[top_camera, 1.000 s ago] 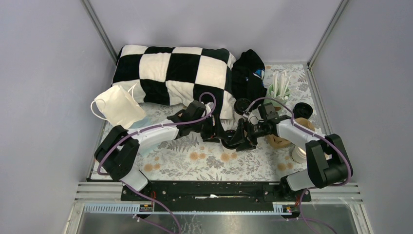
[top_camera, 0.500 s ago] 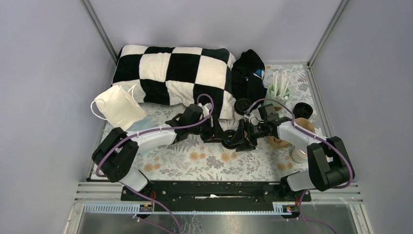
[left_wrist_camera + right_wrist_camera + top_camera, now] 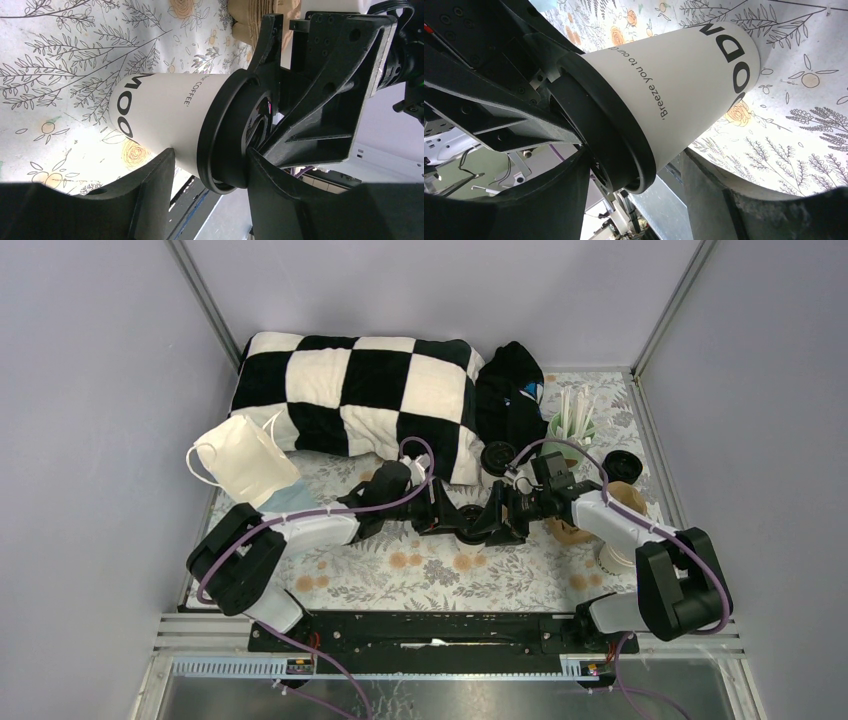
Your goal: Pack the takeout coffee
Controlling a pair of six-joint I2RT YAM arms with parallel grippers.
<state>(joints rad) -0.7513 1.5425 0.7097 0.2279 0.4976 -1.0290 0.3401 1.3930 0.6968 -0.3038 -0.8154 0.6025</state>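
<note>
The takeout coffee (image 3: 165,115), a white printed paper cup with a black lid (image 3: 225,135), stands upright on the flowered table between both grippers. My left gripper (image 3: 210,160) is shut on it, one finger on the cup wall and the other against the lid top. My right gripper (image 3: 636,160) holds the same cup (image 3: 694,90) from the opposite side, again with one finger on the lid (image 3: 614,130) and one on the wall. From above, the two grippers (image 3: 470,522) meet at the table's middle and hide the cup.
A brown pulp carrier (image 3: 628,496) and a second white cup (image 3: 612,558) sit by the right arm. A mint-green cup of white sticks (image 3: 570,426) and loose black lids (image 3: 620,464) stand behind them. A checkered pillow (image 3: 350,400), black cloth (image 3: 510,390) and a face mask (image 3: 245,462) fill the back.
The left gripper and the right gripper have turned a little, but they have stayed in place around the cup. Both pairs of jaws have narrowed slightly.
</note>
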